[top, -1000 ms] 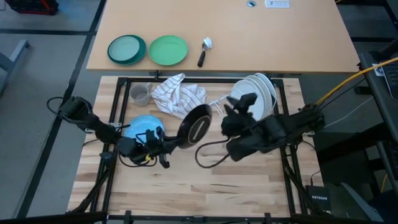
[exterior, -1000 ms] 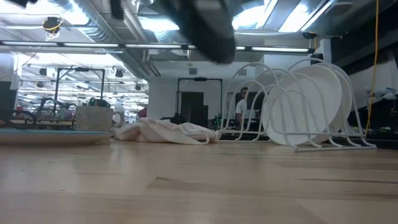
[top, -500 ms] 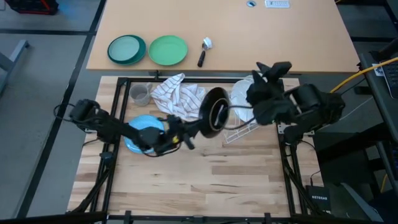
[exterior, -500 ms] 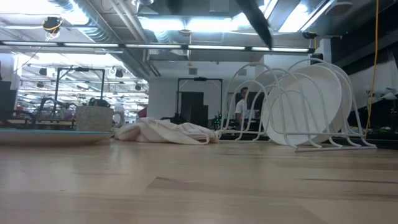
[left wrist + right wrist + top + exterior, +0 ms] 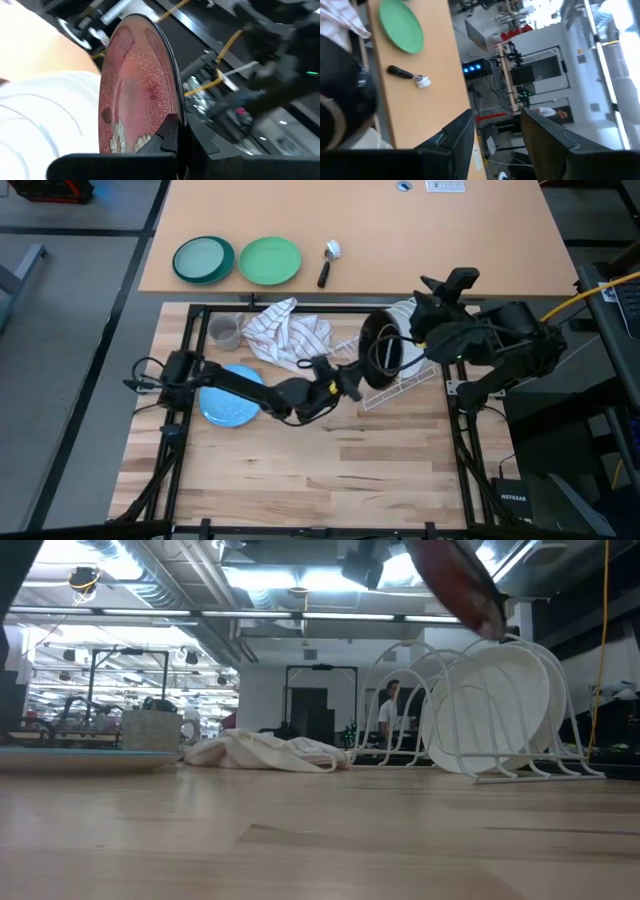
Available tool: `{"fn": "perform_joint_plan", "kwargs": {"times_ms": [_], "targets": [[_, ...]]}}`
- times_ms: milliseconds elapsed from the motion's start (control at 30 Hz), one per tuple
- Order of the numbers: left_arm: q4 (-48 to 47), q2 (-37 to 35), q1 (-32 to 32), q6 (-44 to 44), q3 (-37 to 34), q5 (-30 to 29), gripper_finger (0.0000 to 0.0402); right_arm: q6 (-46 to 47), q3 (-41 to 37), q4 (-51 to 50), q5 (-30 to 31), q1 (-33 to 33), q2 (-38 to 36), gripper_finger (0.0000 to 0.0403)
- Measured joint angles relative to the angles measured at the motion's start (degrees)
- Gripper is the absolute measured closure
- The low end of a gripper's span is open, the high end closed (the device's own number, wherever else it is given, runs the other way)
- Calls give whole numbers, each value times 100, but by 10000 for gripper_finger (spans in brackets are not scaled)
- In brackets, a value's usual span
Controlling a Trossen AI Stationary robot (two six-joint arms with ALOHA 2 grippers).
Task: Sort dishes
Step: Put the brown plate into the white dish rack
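Observation:
My left gripper [image 5: 352,380] reaches across the table's middle and is shut on a dark red plate with pale flower marks [image 5: 378,348], which stands on edge just left of the white plates [image 5: 412,338] in the wire rack [image 5: 395,390]. In the low view the red plate [image 5: 456,580] hangs above the rack's white plates [image 5: 498,705]. A light blue plate [image 5: 226,398] lies flat on the table under my left arm. My right gripper [image 5: 442,288] is open and empty, raised over the rack's far side. My left gripper pinches the red plate's rim [image 5: 172,127] between its two fingers, one finger on the flowered face and one on the back. The fingers come roughly level from the table's left. The plate stands on edge, lifted clear above the rack.
A striped cloth [image 5: 287,332] and a small grey cup [image 5: 225,332] lie at the far left of the board. Two green plates [image 5: 238,260] and a brush [image 5: 328,262] sit on the table beyond. The near half of the board is bare wood [image 5: 320,470].
My left gripper has carried the red plate from beside the blue plate toward the table's right and far edge, up to the rack, the plate turning more on edge. My right gripper has drawn back from the plate toward the far right, above the rack.

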Motion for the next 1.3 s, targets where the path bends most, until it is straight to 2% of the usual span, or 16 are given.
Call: {"fn": "perform_joint_plan", "kwargs": {"times_ms": [267, 533, 833, 1100, 1300], "targets": [[-1082, 77, 71, -509, 385, -861, 401, 6, -4, -3, -609, 2, -16, 237], [-1132, 77, 146, -709, 432, -1246, 401, 52, -4, -4, -1146, 2, -16, 237], [-2455, 77, 429, -2304, 435, -1180, 401, 186, -4, -2, -1454, 2, -16, 237], [-2934, 74, 707, -2394, 435, -1186, 401, 185, -4, -3, -1454, 2, 16, 237], [-3593, 74, 906, -2411, 435, -735, 401, 182, -4, -4, -1458, 2, 104, 237]]}}
